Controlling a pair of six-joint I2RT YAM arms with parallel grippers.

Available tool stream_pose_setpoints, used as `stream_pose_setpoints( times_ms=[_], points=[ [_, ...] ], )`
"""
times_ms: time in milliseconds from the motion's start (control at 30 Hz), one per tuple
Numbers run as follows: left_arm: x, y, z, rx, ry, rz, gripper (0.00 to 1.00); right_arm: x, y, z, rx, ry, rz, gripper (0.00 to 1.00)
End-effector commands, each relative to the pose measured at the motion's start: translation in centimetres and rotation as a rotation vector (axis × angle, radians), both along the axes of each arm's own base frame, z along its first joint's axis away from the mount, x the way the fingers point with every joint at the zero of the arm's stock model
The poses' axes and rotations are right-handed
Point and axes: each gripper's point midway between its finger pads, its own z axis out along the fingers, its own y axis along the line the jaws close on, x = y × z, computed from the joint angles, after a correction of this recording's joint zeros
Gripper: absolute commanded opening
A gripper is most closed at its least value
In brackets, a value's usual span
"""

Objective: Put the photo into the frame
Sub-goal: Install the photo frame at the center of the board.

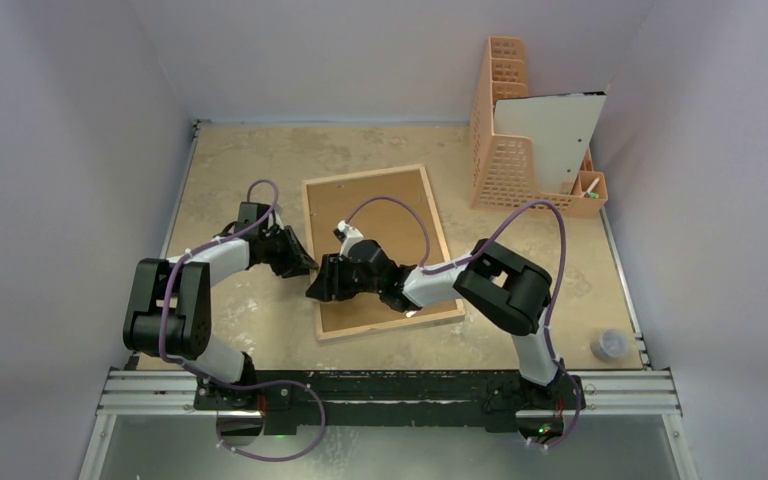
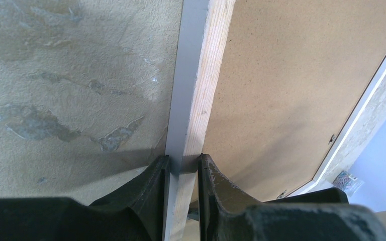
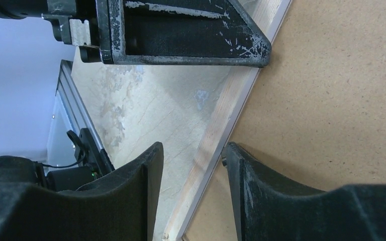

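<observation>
The frame (image 1: pixel 365 176) lies face down in the middle of the table, light wood rim up, with the brown backing board (image 1: pixel 385 215) sitting inside it. My left gripper (image 1: pixel 305 265) is shut on the frame's left rim (image 2: pixel 208 75), one finger on each side of it (image 2: pixel 183 159). My right gripper (image 1: pixel 318 288) is open and straddles the same rim (image 3: pixel 231 110) just nearer to me (image 3: pixel 193 148); one finger is over the table, the other rests on the backing board (image 3: pixel 331 100). A large white sheet (image 1: pixel 550 140), possibly the photo, leans in the orange basket.
The orange mesh basket (image 1: pixel 505 170) stands at the back right with small items in its front pocket. A small grey cup (image 1: pixel 610 345) sits at the table's right near corner. A metal rail (image 1: pixel 390 385) runs along the near edge. Walls close in on three sides.
</observation>
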Motion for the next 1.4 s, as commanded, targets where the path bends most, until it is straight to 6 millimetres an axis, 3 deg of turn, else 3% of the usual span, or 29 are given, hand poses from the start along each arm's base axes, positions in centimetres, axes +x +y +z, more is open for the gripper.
stream_pose_setpoints(
  times_ms=[0,267,433,633,800,1000,1167,1367],
  points=[
    [-0.9,0.3,-0.1,0.030,0.034,-0.009,0.21,-0.6,0.3,-0.1,0.000,-0.008,0.046,0.52],
    [-0.9,0.3,-0.2,0.031,0.035,-0.008,0.21,-1.6,-0.1,-0.5,-0.001,0.033,0.069,0.50],
    [-0.9,0.4,-0.2,0.031,0.037,-0.007,0.21,-1.2,-0.2,-0.3,-0.008,0.038,0.044,0.50],
    [-0.9,0.4,-0.2,0.033,0.034,-0.006,0.21,1.0,1.0,2.1,0.019,-0.020,0.006,0.52],
    [-1.0,0.5,-0.3,0.036,0.039,-0.008,0.21,2.1,0.4,4.5,0.051,-0.059,-0.035,0.54],
    [-0.9,0.4,-0.3,0.035,0.037,-0.008,0.21,0.9,-0.9,4.5,0.062,-0.048,-0.029,0.55],
    [-0.9,0.4,-0.4,0.034,0.039,-0.008,0.21,-1.2,-2.1,3.2,0.068,0.012,0.002,0.54],
    [-1.0,0.4,-0.4,0.033,0.040,-0.007,0.21,-2.5,-1.9,2.0,0.072,0.050,0.052,0.53]
  ],
)
